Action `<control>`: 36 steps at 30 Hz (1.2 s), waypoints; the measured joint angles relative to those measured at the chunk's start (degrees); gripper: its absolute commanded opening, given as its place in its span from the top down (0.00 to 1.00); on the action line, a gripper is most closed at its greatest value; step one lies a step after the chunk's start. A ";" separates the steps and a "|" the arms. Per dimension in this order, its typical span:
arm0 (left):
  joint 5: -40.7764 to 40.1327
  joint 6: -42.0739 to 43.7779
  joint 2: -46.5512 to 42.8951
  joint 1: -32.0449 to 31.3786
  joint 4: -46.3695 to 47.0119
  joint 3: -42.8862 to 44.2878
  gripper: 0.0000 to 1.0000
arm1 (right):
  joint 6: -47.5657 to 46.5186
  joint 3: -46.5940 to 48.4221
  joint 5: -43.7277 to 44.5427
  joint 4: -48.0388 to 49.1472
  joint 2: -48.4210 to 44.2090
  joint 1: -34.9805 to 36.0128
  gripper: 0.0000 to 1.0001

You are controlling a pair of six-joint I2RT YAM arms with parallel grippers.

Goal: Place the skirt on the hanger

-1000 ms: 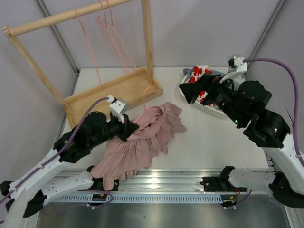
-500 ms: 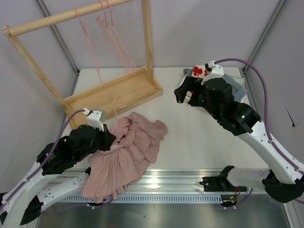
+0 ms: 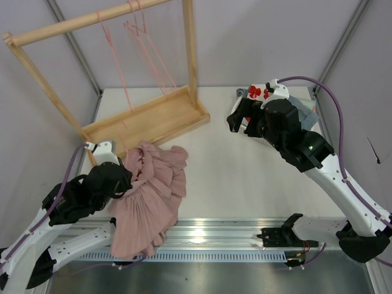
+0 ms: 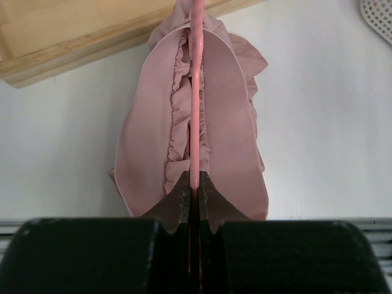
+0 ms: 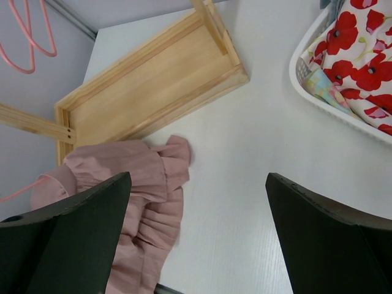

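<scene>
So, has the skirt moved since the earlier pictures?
Yes. The skirt has shifted left and nearer: before it reached past the right corner of the wooden tray, now it lies left of that corner.

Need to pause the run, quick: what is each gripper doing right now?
Left gripper: shut on the hanger, with the skirt draped around it.
Right gripper: open, holding nothing.

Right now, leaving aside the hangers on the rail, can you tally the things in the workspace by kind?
Pink skirt: 1
Pink hanger, gripped in the left fingers: 1
Wooden rack: 1
White basket of clothes: 1
Total: 4
</scene>
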 measured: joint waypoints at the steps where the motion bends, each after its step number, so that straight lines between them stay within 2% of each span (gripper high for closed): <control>1: -0.85 -0.70 0.00 0.02 -0.59 0.31 1.00 | 0.00 -0.17 -0.11 -0.07 0.00 -0.22 0.01; 7: -6.56 -4.81 0.59 0.48 -3.80 2.29 1.00 | 0.20 -2.67 -2.10 0.13 -0.31 -2.58 0.01; 11: -10.54 -3.74 3.48 2.58 -2.58 4.57 1.00 | 0.15 -4.02 -3.89 0.94 -0.28 -4.09 0.00; 12: -11.30 -2.40 4.85 3.19 -1.57 5.49 1.00 | 0.15 -4.31 -4.61 1.01 -0.17 -4.70 0.01; 15: -12.02 3.30 9.03 10.19 3.98 7.50 1.00 | 0.15 -4.57 -7.21 1.09 0.50 -7.15 0.01; 20: -9.31 15.39 13.44 21.86 12.55 11.41 1.00 | -0.11 -6.14 -8.76 1.36 0.72 -8.92 0.01; 29: -13.60 32.63 20.48 25.75 21.49 27.34 1.00 | -0.24 -9.75 -9.42 2.12 -0.79 -11.10 0.01; 36: -14.86 39.12 29.79 32.81 25.03 37.44 1.00 | -0.68 -9.77 -10.36 2.60 -0.74 -12.00 0.01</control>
